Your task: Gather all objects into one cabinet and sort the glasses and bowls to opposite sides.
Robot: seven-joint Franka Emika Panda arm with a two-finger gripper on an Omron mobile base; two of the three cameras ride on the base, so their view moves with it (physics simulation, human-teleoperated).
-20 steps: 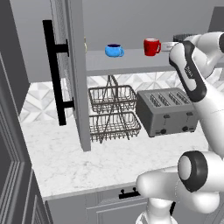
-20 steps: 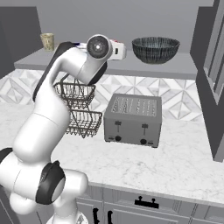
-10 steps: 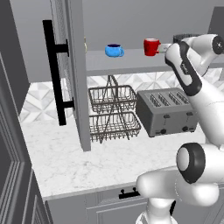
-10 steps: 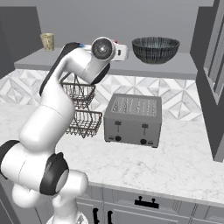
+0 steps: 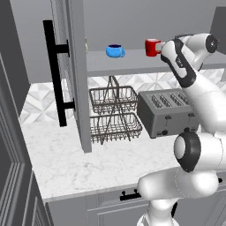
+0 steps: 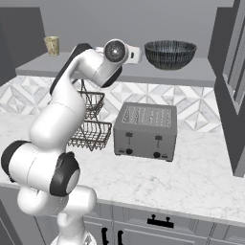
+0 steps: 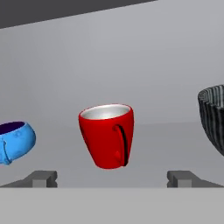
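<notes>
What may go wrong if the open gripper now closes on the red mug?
The gripper is open in front of the red mug. Its handle faces the hand, so a finger may catch it and tip the mug. The blue cup and dark bowl stand on either side; a sideways swing might knock them.

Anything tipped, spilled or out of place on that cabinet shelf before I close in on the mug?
Nothing stands out. The red mug with a handle, the squat bright-blue cup and the ribbed dark grey bowl all stand upright on the flat grey shelf, with no spill visible.
</notes>
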